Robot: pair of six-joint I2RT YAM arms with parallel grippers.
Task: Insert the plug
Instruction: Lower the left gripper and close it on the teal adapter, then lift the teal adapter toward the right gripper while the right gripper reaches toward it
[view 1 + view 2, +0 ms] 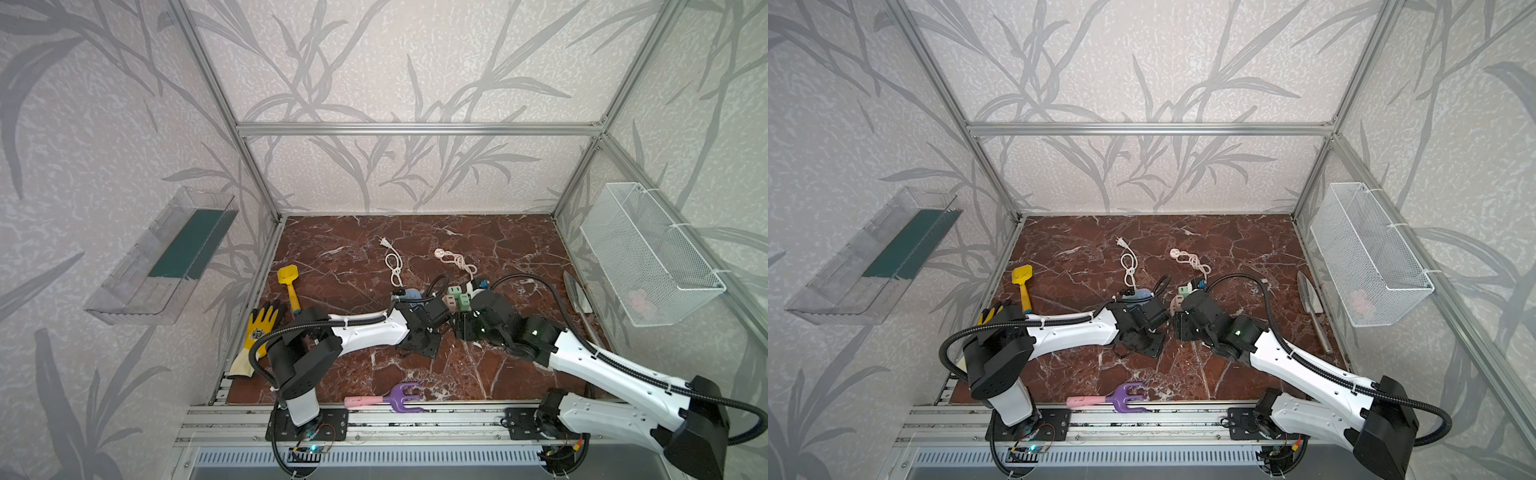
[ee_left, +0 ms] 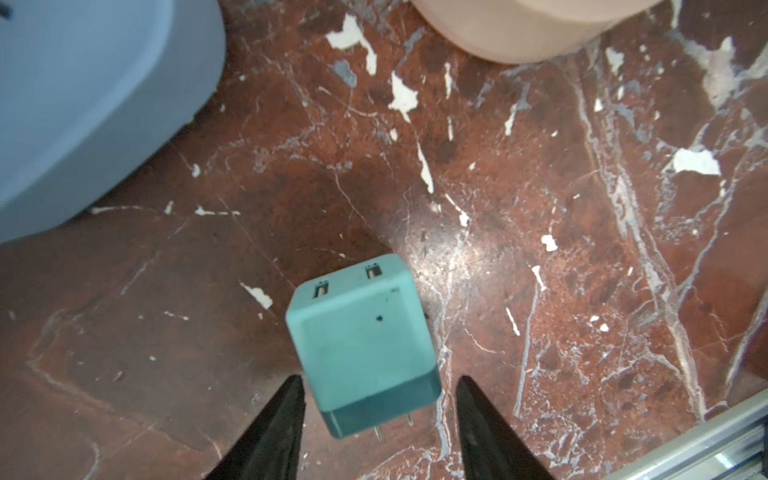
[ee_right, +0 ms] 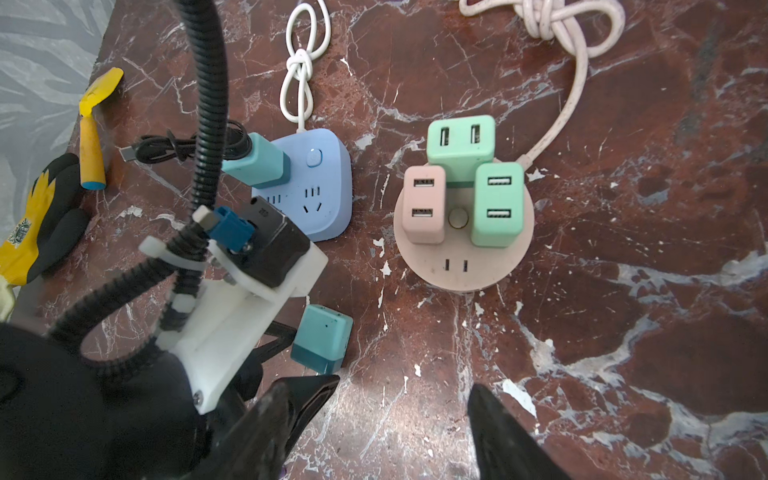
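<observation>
Red marble worktop (image 1: 415, 249) inside a wallpapered frame. In a top view, left arm (image 1: 365, 328) and right arm (image 1: 602, 361) reach low, wrists meeting mid-frame.

Left wrist view: teal plug (image 2: 361, 332) lies on its side, lower centre; left jaws apart, flanking it, gaps showing. Step judged: grasp.

Right wrist view: right jaws apart, empty; round pink strip (image 3: 461, 270), centre, has a free socket. Next: clamp, lift, point prongs down.
</observation>
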